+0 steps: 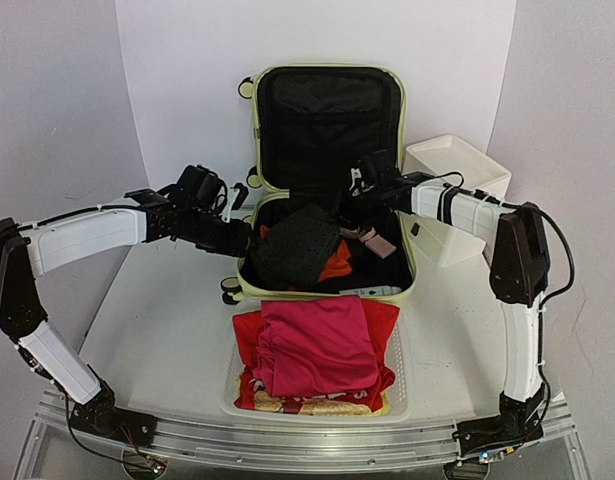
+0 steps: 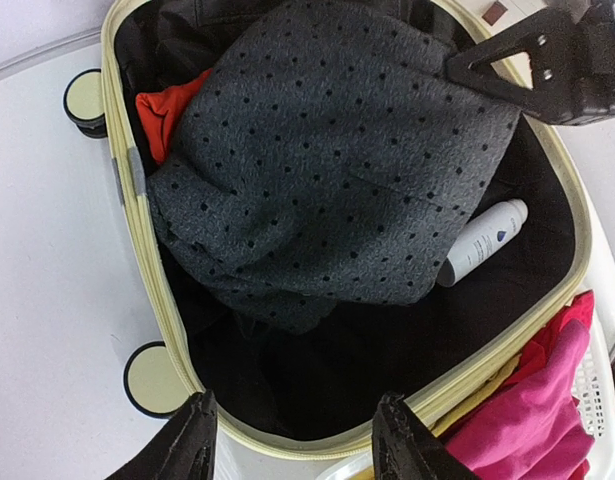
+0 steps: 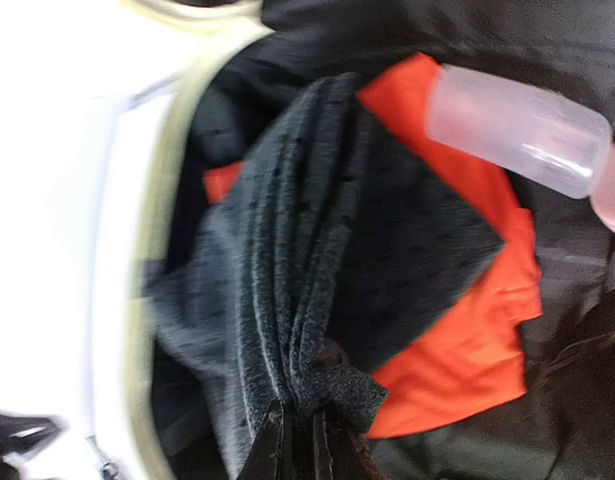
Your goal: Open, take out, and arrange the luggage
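- Closest to its own wrist camera, the right gripper (image 3: 297, 445) is clenched on a bunched fold of the grey dotted garment (image 3: 317, 250). Pinching a gathered ridge rather than a flat layer should let the whole piece come up in one pull.
- That garment tops the pile in the luggage (image 1: 327, 120), which lies open on the worktop (image 1: 157, 330) with its lid standing up at the back, so the contents are reachable from above.
- Beneath it shows an orange garment (image 3: 467, 330). A white spray bottle (image 2: 482, 243) lies beside the cloth in the lower shell and a clear bottle (image 3: 517, 130) lies nearby, and either may roll if the fabric drags.
- Over the lower shell's rim the left gripper (image 2: 299, 440) hangs released and empty, probably placed to take a second hold or steady the case.
- Just in front of the luggage, the white mesh basket (image 1: 400, 372) holds pink clothing (image 1: 317, 345), so it is likely where unpacked items go.
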